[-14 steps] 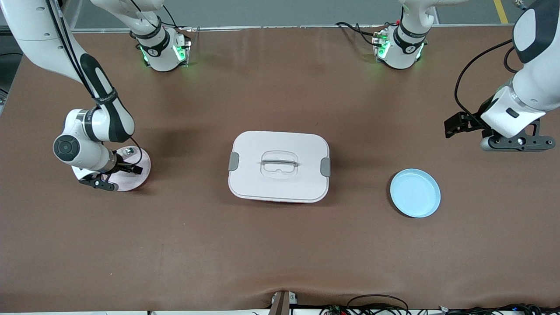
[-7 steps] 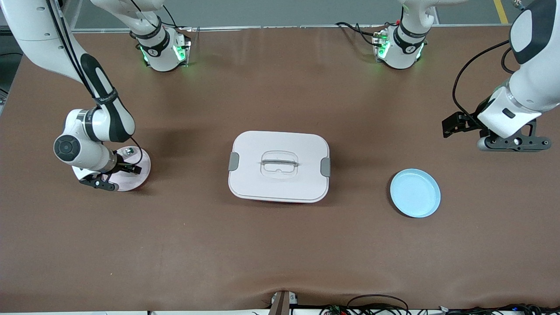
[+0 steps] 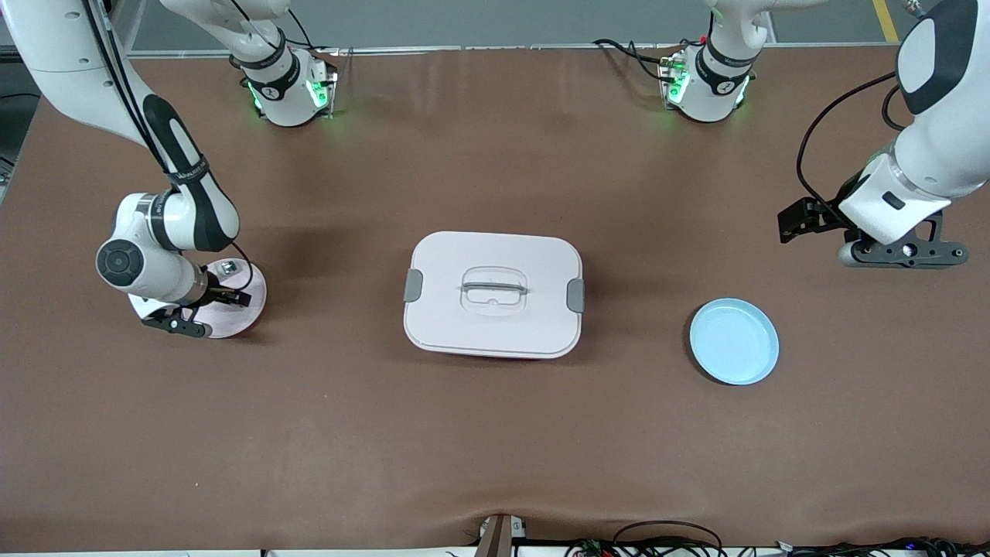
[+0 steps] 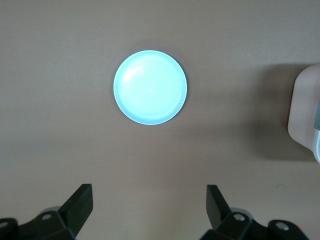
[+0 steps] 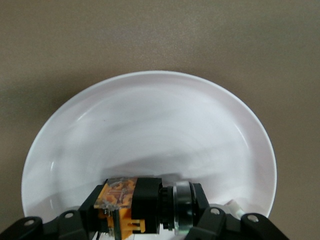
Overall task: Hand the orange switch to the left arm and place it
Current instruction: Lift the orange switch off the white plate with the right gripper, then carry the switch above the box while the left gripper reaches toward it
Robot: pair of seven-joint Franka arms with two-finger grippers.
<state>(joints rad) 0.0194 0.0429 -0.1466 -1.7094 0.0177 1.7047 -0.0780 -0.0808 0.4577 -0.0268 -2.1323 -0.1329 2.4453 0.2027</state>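
Note:
The orange switch (image 5: pixel 131 204), a black block with an orange part, sits between the fingers of my right gripper (image 5: pixel 144 212), low over the pink plate (image 5: pixel 150 125). In the front view the right gripper (image 3: pixel 226 299) is over that plate (image 3: pixel 241 317) at the right arm's end of the table, and the switch is hidden there. The white box (image 3: pixel 495 263) stands mid-table and its corner shows in the left wrist view (image 4: pixel 304 115). My left gripper (image 3: pixel 792 220) is open and empty in the air at the left arm's end, its fingers wide apart (image 4: pixel 149 202).
A blue plate (image 3: pixel 733 341) lies between the box and the left arm's end, nearer the front camera than the left gripper; it also shows in the left wrist view (image 4: pixel 150 87). A small clear part with green (image 3: pixel 227 268) lies on the pink plate's rim.
The left arm has drifted a little toward the box. The right gripper has hardly moved over the pink plate.

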